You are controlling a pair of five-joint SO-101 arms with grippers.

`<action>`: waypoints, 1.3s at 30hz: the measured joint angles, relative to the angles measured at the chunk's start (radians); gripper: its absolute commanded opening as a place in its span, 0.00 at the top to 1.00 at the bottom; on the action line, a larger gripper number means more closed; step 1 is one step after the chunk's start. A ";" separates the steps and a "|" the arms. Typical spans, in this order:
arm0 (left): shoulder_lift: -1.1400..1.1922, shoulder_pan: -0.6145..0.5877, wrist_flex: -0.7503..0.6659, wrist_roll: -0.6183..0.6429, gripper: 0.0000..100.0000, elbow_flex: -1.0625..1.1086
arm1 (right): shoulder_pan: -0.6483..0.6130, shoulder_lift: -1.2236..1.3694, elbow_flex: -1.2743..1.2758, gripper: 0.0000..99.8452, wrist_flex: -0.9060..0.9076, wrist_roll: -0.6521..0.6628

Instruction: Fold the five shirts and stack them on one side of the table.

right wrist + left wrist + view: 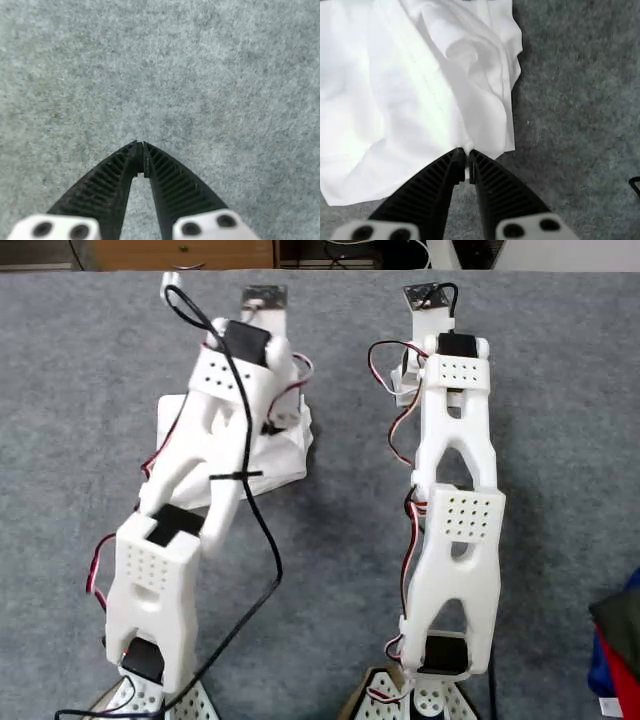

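Your left gripper (467, 156) is pinched shut on the hem of the white shirt (395, 100), which looks half folded left of the table's (540, 370) middle. Your right gripper (140, 146) is closed and empty. The other shirts (620, 640) sit bunched at the right edge, so most folding and all stacking remain.

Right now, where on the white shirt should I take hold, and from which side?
I'd grip the white shirt at its outer edge, where the left end effector is shut on it. Come in low from the bare table side: that edge is held up off the table, while the middle is bunched in folds.
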 measured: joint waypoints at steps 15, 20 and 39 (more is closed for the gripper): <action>-0.003 0.086 0.000 0.000 0.78 0.110 | 0.000 0.000 0.000 0.99 0.000 0.000; -0.034 0.048 0.000 0.055 0.76 0.089 | 0.000 0.000 0.000 0.99 0.000 0.000; 0.270 -0.439 -0.112 0.037 0.98 -0.064 | -0.095 -0.009 -0.157 0.99 0.184 0.138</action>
